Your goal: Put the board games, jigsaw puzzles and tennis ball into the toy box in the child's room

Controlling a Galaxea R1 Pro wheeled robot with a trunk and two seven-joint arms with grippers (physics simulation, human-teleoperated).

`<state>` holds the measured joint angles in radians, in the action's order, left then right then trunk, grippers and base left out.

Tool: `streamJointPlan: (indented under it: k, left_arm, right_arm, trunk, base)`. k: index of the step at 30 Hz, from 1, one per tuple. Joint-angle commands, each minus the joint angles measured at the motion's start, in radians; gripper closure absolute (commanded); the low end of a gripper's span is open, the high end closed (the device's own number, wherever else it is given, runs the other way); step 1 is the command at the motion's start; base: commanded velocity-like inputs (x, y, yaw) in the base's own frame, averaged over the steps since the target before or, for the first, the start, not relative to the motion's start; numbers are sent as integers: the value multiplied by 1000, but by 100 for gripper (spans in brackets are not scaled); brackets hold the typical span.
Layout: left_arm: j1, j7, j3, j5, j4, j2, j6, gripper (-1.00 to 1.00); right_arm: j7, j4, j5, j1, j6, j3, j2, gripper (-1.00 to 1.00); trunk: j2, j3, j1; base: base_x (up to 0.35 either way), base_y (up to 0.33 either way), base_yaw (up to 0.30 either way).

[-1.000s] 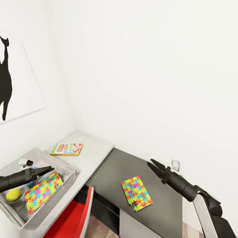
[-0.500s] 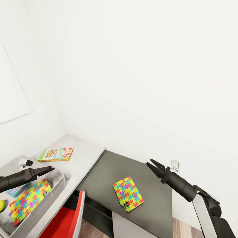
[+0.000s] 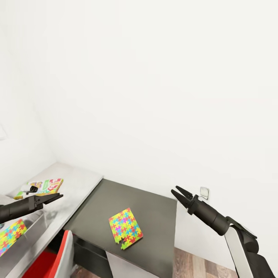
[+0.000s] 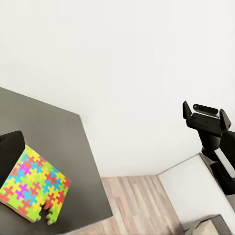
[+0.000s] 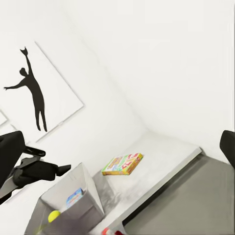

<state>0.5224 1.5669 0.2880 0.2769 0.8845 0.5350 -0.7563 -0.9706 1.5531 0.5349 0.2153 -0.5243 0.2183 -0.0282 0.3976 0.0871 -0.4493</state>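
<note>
Centrally, on the dark grey lower section of the L-shaped desk (image 3: 154, 216), a jigsaw puzzle (image 3: 125, 228) is lying flat, one piece jutting loose at its near edge; the left wrist view is showing the same puzzle (image 4: 33, 190) near the desk's corner, above the wood-plank floor (image 4: 142, 205). On the light grey upper section (image 3: 77, 181), a board game (image 3: 43, 187) with a green, red and yellow lid is resting flat beside the corner of the white walls. At the head view's lower left edge, the grey toy box (image 3: 29, 227) is holding a second jigsaw puzzle (image 3: 9, 236) leaning inside it. The right wrist view is showing that toy box (image 5: 73, 196) with the tennis ball (image 5: 54, 215) and a blue board game (image 5: 74, 197) inside, the green-red-yellow game (image 5: 122, 164) lying on the desk beyond it, and a baseball-player silhouette picture (image 5: 34, 95) hanging on the wall. The left gripper (image 3: 54, 198) is hovering over the desk near the box rim, its fingers spread apart and empty. The right gripper (image 3: 178, 193) is hanging beyond the dark section's far corner, its fingers spread apart and holding nothing. A red chair (image 3: 50, 262) is standing under the desk edge
</note>
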Motion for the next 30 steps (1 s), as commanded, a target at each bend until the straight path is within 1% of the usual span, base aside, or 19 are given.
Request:
streamJointPlan:
  k: [1,8,30]
  left_arm:
    - [1,4,0,-1,1,0,-11,-100]
    - [1,4,0,-1,2,0,-11,-100]
    - [1,4,0,-1,2,0,-11,-100]
  right_arm:
    - [0,0,6,1,-7,0,0,-100]
    - [3,0,5,1,-7,0,4,-100]
    - [5,0,8,1,-5,0,4,-100]
  trunk:
    - [2,2,-1]
    - [2,0,-1]
    - [2,0,-1]
  base:
    - [0,-231,-62]
    - [0,-149,-28]
    - [0,-7,-1]
